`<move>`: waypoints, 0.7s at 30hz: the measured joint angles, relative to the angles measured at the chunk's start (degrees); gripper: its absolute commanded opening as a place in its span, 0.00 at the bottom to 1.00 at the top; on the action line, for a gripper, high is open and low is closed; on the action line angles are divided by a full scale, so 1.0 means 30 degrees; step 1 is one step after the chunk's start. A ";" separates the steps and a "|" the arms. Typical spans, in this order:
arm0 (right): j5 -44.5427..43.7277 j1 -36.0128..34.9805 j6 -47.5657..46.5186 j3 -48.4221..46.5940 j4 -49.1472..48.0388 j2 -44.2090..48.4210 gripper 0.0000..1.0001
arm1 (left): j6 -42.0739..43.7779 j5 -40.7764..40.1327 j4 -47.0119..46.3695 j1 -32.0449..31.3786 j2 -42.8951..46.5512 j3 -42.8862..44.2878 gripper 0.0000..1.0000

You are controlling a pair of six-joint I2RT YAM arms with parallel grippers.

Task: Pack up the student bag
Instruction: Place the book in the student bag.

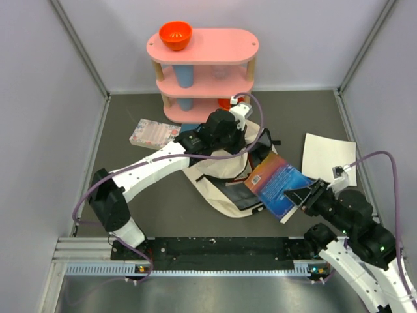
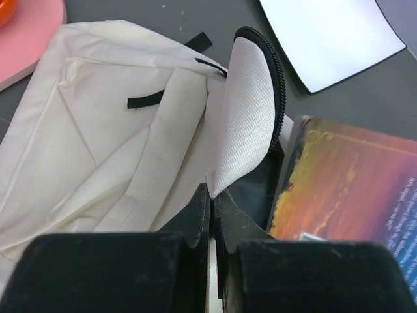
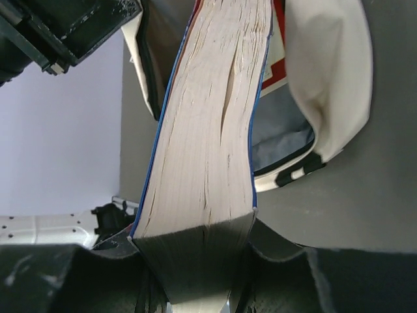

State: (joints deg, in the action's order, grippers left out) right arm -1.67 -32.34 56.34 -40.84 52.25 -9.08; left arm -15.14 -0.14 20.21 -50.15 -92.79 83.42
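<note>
Tightly, left hand [image 2: 212, 203] pinching bag [image 2: 98, 163], right hand [image 3: 195, 238] book [image 3: 205, 130]

- Student bag [image 1: 218, 195]: cream canvas, noted with black zip edging, black strap tabs and a white mesh-textured flap lining.
- Book [image 1: 279, 182], at the bag's mouth: cover shaded blue to orange-red, pale lettering; page edges cream.
- Shelf [image 1: 202, 47], beyond the bag: pink tiers, pale wood posts.
- Bowl [image 1: 175, 34], on that shelf: orange.
- Cup [image 1: 185, 76], on that shelf: blue.
- Sheet [image 1: 326, 155], right of the bag: plain white.
- Flat pad [image 1: 154, 133], left of the bag: fine pink-and-pale pattern.
- Table [image 1: 163, 195], under the bag: dark grey.
</note>
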 measured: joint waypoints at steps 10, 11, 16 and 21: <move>0.1188 0.0000 0.3789 0.5617 -0.4677 -0.0335 0.00 | -0.0466 0.0678 -0.0080 0.0007 -0.0204 0.0277 0.00; 0.1144 0.0000 0.4022 0.6062 -0.5289 -0.0648 0.00 | -0.0466 0.0678 -0.0073 0.0007 -0.0204 0.0277 0.00; 0.1049 0.0000 0.4466 0.6441 -0.8371 -0.3308 0.00 | -0.0466 0.0678 -0.0080 0.0007 -0.0204 0.0277 0.00; 0.1275 0.0000 0.5260 0.6696 -1.1766 -0.5151 0.00 | -0.0444 0.0670 -0.0131 0.0007 -0.0197 0.0277 0.00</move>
State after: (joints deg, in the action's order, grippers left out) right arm 2.15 -32.34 72.12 -20.75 16.95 -24.53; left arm -16.47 1.87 19.81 -50.13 -93.38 84.25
